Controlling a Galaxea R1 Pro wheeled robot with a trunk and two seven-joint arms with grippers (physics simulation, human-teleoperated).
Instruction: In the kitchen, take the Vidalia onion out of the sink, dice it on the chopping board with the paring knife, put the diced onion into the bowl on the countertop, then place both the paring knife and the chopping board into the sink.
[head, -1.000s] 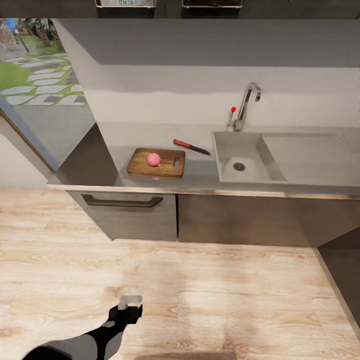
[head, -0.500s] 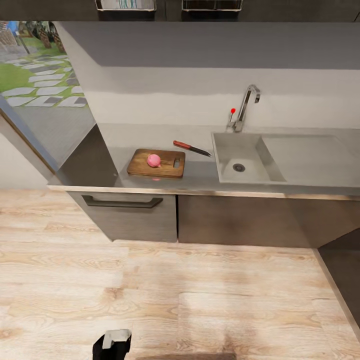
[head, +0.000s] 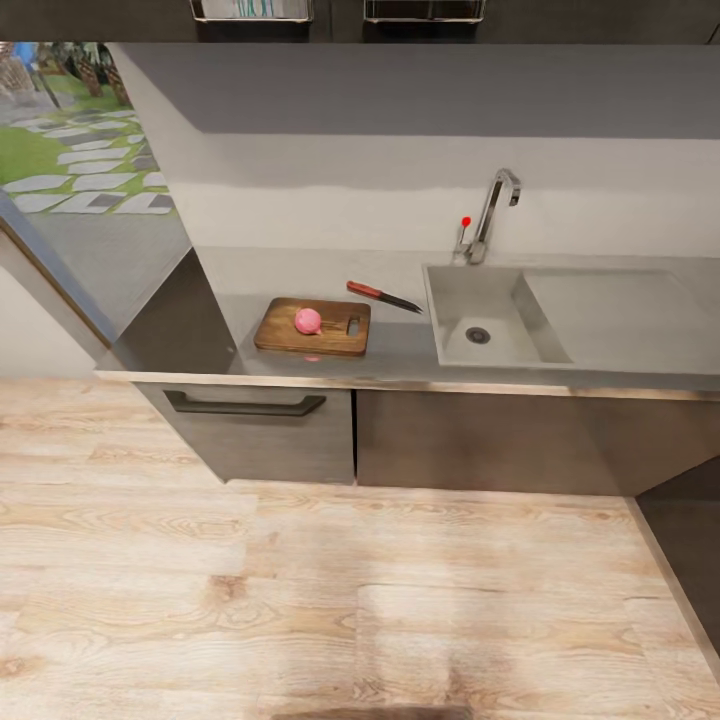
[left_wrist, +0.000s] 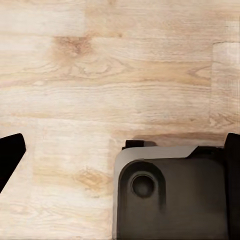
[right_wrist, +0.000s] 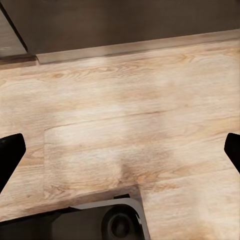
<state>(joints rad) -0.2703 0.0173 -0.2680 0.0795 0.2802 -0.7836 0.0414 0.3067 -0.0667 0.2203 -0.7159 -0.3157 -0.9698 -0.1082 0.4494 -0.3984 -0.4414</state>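
Note:
The Vidalia onion, a small pink ball, sits on the brown chopping board on the grey countertop. Just beyond the board's right end lies the paring knife, red handle to the left. The sink is to the right of it, with a black drain and a chrome tap. The bowl is out of view. My left gripper hangs open over the wooden floor. My right gripper is open too, also over the floor. Both are well short of the counter.
Grey cabinets with a dark bar handle stand under the worktop. Light wooden floor stretches between me and them. A window onto a garden is at the left. My own base shows below the left gripper.
My left arm has dropped down out of the bottom of the head view. The onion, board and knife have not moved.

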